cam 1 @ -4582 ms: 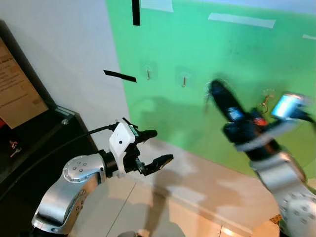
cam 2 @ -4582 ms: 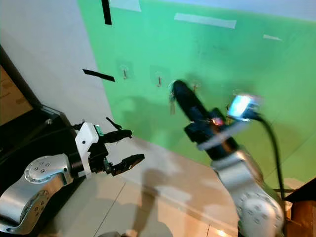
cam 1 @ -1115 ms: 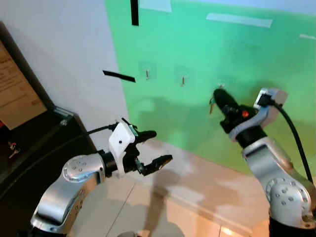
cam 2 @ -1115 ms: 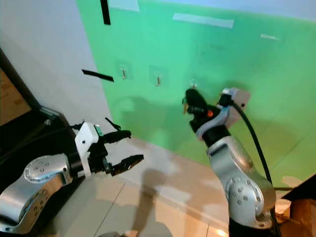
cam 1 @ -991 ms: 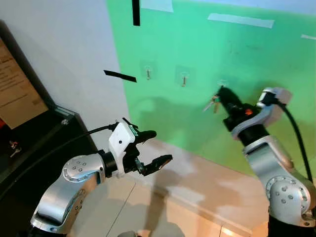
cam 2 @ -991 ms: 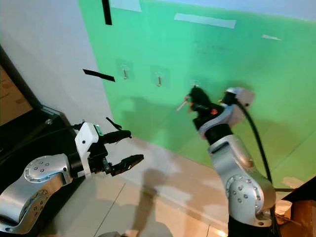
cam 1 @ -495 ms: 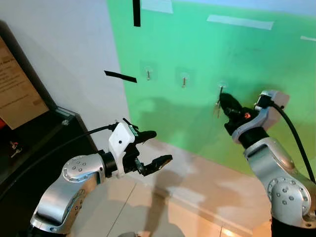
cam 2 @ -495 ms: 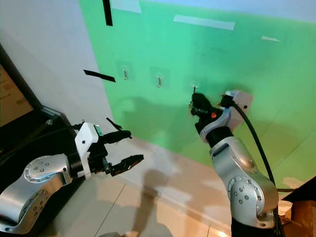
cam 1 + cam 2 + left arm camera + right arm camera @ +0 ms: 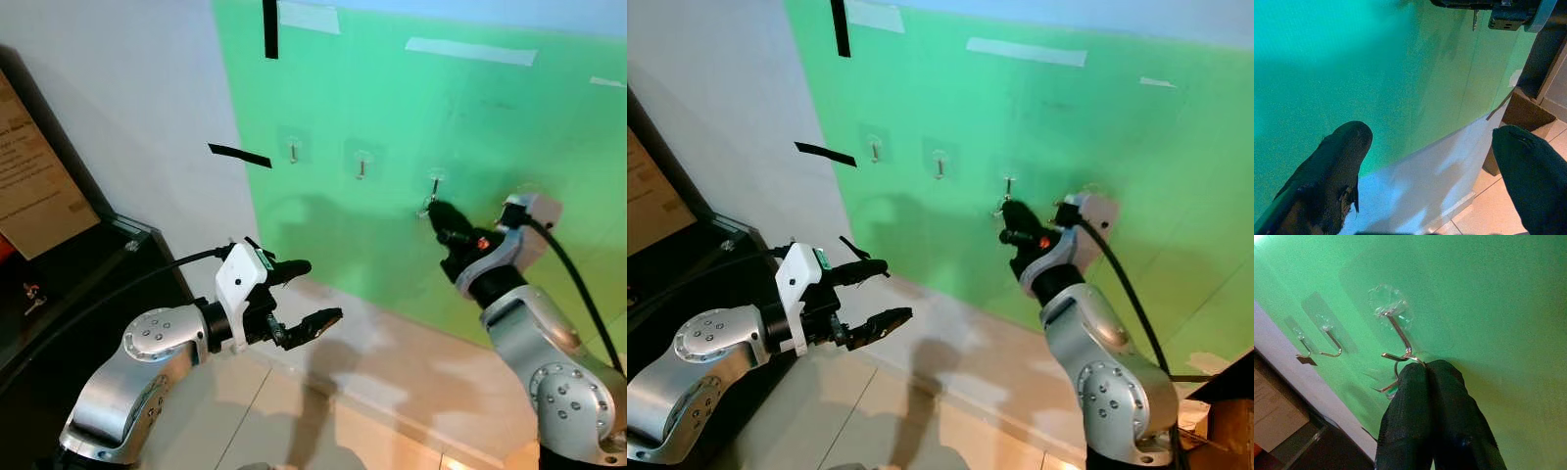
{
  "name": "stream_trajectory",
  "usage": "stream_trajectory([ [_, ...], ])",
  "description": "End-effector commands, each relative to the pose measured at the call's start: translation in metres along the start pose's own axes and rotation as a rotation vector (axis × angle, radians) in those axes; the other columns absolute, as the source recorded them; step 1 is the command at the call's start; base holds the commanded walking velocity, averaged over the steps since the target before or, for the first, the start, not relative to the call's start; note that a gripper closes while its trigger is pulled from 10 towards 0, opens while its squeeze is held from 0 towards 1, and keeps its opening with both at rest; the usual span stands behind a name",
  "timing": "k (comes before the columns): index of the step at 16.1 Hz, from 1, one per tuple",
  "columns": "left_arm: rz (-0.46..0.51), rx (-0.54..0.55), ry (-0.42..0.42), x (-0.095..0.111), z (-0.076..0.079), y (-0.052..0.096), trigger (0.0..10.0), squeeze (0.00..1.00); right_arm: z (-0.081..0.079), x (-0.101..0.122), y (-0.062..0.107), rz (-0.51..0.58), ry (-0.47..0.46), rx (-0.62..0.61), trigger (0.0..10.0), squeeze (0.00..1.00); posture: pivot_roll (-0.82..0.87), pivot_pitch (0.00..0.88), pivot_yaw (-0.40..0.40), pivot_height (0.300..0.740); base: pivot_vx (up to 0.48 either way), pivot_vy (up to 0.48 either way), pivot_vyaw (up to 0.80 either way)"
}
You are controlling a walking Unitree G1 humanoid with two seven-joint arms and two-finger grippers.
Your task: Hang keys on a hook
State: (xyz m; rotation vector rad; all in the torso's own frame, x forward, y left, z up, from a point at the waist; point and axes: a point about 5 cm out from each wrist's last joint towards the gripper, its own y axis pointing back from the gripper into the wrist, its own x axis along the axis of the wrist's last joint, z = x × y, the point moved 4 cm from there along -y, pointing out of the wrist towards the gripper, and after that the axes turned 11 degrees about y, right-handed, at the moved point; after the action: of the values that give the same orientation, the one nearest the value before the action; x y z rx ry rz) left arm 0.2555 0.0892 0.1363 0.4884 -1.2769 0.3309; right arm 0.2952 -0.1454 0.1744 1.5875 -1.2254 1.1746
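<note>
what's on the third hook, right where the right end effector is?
The key ring is looped over the hook, the right end effector pinching it. The keys mostly hide behind its fingers.

Green panel [image 9: 470, 117] covers most of the wall; white wall [image 9: 127, 108] to its left. Two strips of black tape [image 9: 239, 154] near the seam, one vertical above, one angled lower. Pale tape strips [image 9: 471, 51] high on the green. Dark cabinet [image 9: 69, 284] at far left with a tan sign [image 9: 29, 176] leaning on it, text unreadable. Tile floor [image 9: 323, 431] below; brown box, probably cardboard [image 9: 1225, 431], at lower right.
</note>
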Motion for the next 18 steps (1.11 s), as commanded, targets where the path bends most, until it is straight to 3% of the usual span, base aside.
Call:
stream_trajectory([
  [1,-0.009,-0.002,-0.010,0.001,0.000,0.001,10.0,0.00,0.006,-0.025,0.001,-0.115,-0.007,-0.029,10.0,0.00,-0.03,0.000,0.085,0.740,0.000,0.000,0.00],
  [6,-0.008,0.002,-0.015,0.002,-0.001,0.001,10.0,0.00,0.004,-0.021,-0.003,-0.087,0.017,-0.019,10.0,0.00,-0.02,0.000,0.082,0.740,0.000,0.000,0.00],
  [7,-0.007,0.002,-0.016,0.002,-0.001,0.001,10.0,0.00,0.005,-0.021,-0.003,-0.087,0.022,-0.027,10.0,0.98,-0.02,0.000,0.082,0.740,0.000,0.000,0.00],
  [10,0.022,0.014,-0.030,0.007,-0.003,0.000,10.0,0.00,0.000,-0.018,0.000,-0.039,-0.006,0.035,10.0,1.00,-0.02,0.000,0.083,0.740,0.000,0.000,0.00],
  [14,0.075,0.024,-0.023,0.017,-0.004,-0.002,10.0,0.00,-0.002,-0.015,0.007,-0.018,0.107,0.097,10.0,1.00,-0.02,0.000,0.085,0.740,0.000,0.000,0.00],
  [18,0.118,0.034,-0.012,0.024,-0.004,-0.002,10.0,0.00,-0.007,-0.003,0.013,0.064,0.128,0.145,10.0,1.00,-0.04,0.000,0.090,0.740,0.000,0.000,0.00],
])
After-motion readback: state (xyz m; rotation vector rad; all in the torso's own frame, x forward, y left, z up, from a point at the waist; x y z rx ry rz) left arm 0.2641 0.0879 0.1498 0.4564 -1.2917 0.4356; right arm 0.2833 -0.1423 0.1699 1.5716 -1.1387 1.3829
